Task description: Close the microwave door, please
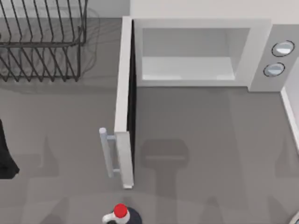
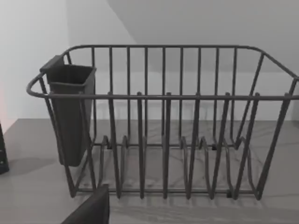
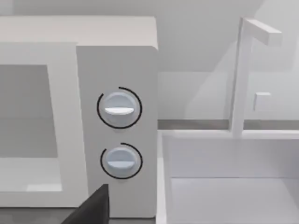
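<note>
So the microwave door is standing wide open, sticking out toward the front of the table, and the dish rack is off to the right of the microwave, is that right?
One thing is off. The microwave door does stand wide open, swung out from the microwave, but the black wire dish rack sits at the table's left side, left of the microwave, not right. The top view shows this.

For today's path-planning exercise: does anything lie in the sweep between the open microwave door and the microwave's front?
Nothing visible does. The microwave door stands open, and the table between it and the microwave front is bare.
</note>
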Robot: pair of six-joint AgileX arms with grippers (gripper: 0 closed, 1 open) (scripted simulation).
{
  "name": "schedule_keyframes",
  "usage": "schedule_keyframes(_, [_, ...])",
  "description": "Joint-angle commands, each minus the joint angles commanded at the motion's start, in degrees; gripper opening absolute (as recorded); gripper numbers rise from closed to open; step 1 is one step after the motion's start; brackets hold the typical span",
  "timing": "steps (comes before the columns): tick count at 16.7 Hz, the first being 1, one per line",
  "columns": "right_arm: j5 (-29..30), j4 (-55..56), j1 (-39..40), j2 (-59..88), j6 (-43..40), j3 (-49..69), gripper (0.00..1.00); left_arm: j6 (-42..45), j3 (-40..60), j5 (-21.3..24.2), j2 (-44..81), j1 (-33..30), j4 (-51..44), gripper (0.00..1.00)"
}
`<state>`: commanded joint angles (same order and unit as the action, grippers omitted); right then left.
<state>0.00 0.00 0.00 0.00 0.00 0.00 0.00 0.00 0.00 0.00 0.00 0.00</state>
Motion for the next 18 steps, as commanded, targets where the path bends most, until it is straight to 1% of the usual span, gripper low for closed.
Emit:
schedule_keyframes(1, [0.0, 0.0, 0.0, 0.0, 0.0, 0.0, 1.00, 0.0, 0.0, 0.0, 0.0, 0.0, 0.0, 1.00])
schedule_keyframes(14, [0.0, 0.0, 0.0, 0.0, 0.0, 0.0, 1.00, 0.0, 0.0, 0.0, 0.0, 0.0, 0.0, 0.02])
schedule_keyframes(15, [0.0, 0.0, 0.0, 0.0, 0.0, 0.0, 1.00, 0.0, 0.0, 0.0, 0.0, 0.0, 0.0, 0.00])
schedule_keyframes(18, [0.0, 0.0, 0.0, 0.0, 0.0, 0.0, 1.00, 0.0, 0.0, 0.0, 0.0, 0.0, 0.0, 0.00])
